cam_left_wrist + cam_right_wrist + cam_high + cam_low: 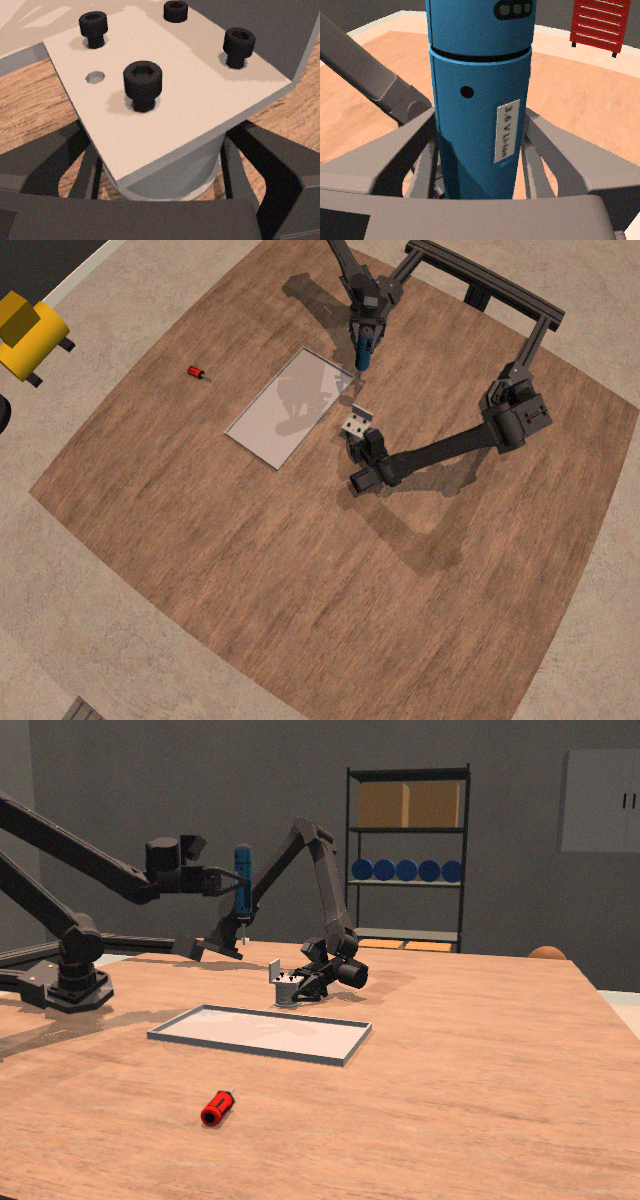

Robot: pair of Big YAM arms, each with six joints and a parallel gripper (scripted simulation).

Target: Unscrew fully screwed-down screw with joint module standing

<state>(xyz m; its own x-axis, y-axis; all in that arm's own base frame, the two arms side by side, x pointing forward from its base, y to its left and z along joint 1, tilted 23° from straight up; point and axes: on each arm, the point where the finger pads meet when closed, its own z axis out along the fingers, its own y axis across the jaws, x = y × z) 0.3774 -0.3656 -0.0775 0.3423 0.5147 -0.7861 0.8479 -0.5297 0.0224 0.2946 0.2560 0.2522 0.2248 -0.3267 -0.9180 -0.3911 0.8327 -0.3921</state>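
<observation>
Low at centre-right of the exterior view, the left gripper (pixel 356 438) (pixel 295 989) (pixel 161 118) clasps the joint module (pixel 286 993) (pixel 172 176). Upper left, the right gripper (pixel 366 342) (pixel 242 882) (pixel 479 117) grips the electric screwdriver (pixel 363 357) (pixel 242 898) (pixel 475 75), bit downward.

- Looks like a workshop or robotics lab, with grey walls.
- Shelf rack (pixel 465 875) bearing cardboard-coloured boxes (pixel 382 805) and blue round items (pixel 406 870).
- Pale wall cabinet (pixel 594 802) with dark handles.
- Red drawer chest (pixel 599 25) on the floor.
- Broad wooden table (pixel 248 560) (pixel 439 1112) carrying robot arms.
</observation>
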